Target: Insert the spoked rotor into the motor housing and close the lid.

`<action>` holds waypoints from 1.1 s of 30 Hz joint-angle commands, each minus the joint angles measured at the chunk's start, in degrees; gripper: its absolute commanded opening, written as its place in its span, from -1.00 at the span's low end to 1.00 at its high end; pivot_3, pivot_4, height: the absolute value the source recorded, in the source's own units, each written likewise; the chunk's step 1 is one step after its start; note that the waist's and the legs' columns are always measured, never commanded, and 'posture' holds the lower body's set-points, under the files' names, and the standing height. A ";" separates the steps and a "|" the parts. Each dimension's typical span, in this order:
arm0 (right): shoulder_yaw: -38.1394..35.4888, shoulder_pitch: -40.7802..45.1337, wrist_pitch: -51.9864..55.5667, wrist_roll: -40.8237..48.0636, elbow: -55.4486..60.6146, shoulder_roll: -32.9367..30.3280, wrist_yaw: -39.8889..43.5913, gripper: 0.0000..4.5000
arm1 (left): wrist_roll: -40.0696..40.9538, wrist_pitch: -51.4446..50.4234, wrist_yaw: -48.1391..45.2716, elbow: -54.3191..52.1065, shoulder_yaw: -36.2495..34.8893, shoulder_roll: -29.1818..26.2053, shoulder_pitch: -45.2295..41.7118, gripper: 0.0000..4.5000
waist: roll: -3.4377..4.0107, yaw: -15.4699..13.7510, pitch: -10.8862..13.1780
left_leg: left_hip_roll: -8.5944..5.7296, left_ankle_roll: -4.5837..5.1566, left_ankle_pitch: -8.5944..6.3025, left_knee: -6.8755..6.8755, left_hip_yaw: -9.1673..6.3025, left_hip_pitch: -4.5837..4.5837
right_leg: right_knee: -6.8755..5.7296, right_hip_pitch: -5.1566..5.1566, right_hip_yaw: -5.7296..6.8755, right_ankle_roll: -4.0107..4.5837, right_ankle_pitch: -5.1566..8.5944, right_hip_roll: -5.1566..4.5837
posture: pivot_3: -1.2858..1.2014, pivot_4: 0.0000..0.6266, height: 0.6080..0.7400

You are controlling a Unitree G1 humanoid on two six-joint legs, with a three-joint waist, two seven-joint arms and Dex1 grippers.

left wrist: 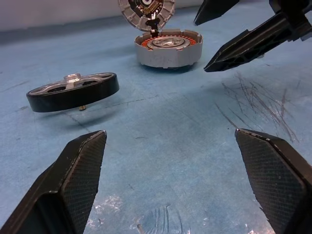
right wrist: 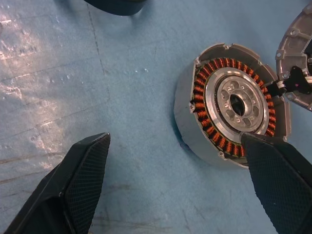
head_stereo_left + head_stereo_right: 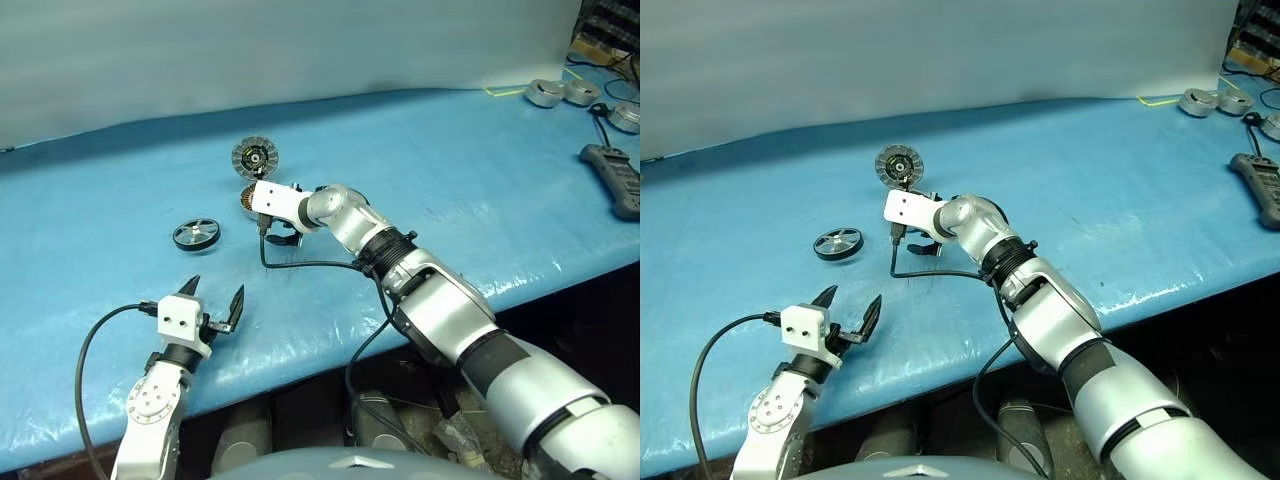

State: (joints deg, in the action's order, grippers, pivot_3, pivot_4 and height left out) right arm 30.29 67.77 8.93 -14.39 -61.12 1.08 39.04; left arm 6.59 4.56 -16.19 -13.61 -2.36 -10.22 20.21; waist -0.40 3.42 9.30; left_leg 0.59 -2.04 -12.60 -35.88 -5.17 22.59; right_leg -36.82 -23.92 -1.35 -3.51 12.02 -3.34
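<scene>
The spoked rotor lies tilted on the blue table, with a black ring and silver spokes. To its right stands the motor housing, its copper windings and silver centre uncovered. The lid stands on edge at the housing's far rim, with its segmented face towards me. My right gripper hangs open just in front of the housing and tilts down; its wrist hides part of the housing in the head views. My left gripper is open and level near the table's front edge, short of the rotor, with nothing between its fingers.
Silver pucks, a black hand-held device and cables lie at the far right of the blue table cover. A black cable trails from my right wrist across the table. The table's front edge runs just behind my left gripper.
</scene>
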 commanded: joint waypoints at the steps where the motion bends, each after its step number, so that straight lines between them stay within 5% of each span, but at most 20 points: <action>1: -1.80 3.13 -2.95 -0.88 -3.18 1.28 -0.52 0.99 | -0.54 2.11 0.64 -1.93 0.25 0.37 0.15 1.00 | 0.04 0.07 0.03 | 0.00 0.00 0.00 0.01 0.00 0.00 | -0.01 -0.01 0.00 0.00 0.00 0.00 | 0.03 -0.52 1.00; 17: -3.69 2.70 -8.57 -4.89 -10.88 2.97 -1.77 0.99 | -0.83 4.55 1.80 -0.79 0.16 1.08 1.01 1.00 | 0.11 0.34 0.09 | 0.00 0.00 0.00 0.04 -0.01 0.01 | -0.05 -0.05 0.00 0.06 0.03 0.01 | 0.03 -0.52 1.00; 22: -10.91 2.52 -9.74 0.96 -7.55 3.16 -3.17 0.99 | -0.37 4.32 0.93 -1.06 0.06 0.36 0.33 1.00 | 0.13 0.35 0.11 | 0.00 0.00 0.00 0.04 -0.01 0.01 | -0.05 -0.05 0.00 0.05 0.03 0.01 | 0.03 -0.52 1.00; 28: -18.38 -7.48 -10.93 8.36 10.29 1.16 -3.07 0.99 | 3.27 -0.74 -4.14 -1.49 -0.94 -4.29 -4.10 1.00 | 0.14 0.06 0.13 | 0.01 0.00 0.00 0.04 -0.12 0.01 | -0.08 0.02 0.02 0.05 0.03 0.06 | 0.03 -0.52 1.00; 33: -20.29 -32.66 -6.64 13.14 42.07 -0.80 -5.62 0.99 | 9.74 -10.18 -7.44 1.31 -4.39 -9.21 -15.05 1.00 | 0.12 -0.79 0.12 | -0.08 0.00 0.00 -0.01 -0.36 0.09 | -0.05 0.13 0.11 -0.23 -0.14 0.06 | 0.03 -0.52 1.00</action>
State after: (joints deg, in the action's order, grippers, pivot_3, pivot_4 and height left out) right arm 10.87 37.30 0.47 -3.17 -27.89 0.39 34.54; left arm 14.85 -3.27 -23.22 -12.40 -4.94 -18.51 7.29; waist -0.28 2.62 9.42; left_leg 0.50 -2.03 -12.61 -35.91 -5.55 22.67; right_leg -36.86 -23.79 -1.24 -3.67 11.83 -3.28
